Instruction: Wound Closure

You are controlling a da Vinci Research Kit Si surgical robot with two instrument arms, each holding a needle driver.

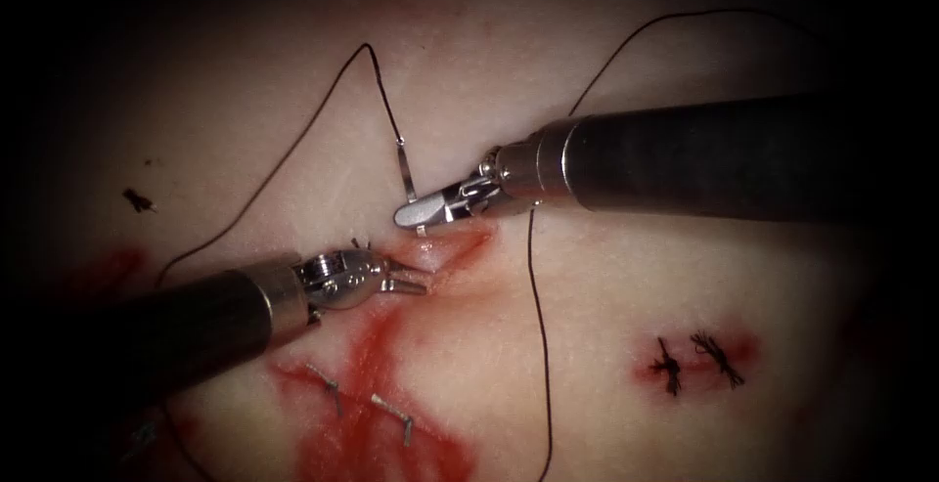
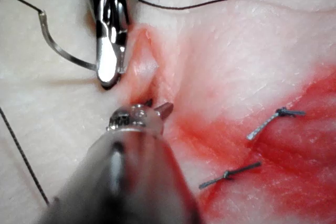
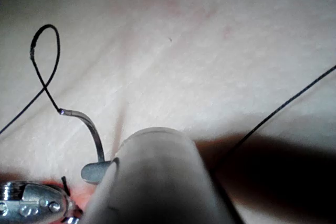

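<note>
While right tool (image 1: 416,213) clamps needle (image 1: 406,171) — left tool (image 1: 411,284) seemingly grips tissue (image 1: 606,277).

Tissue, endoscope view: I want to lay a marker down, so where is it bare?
Bare tissue lies between the thread and the knots. It is crowded at the cut: the right hand holds the needle, and the left hand grips tissue.

Needle (image 1: 405,169) in right tool (image 1: 423,212)
</note>
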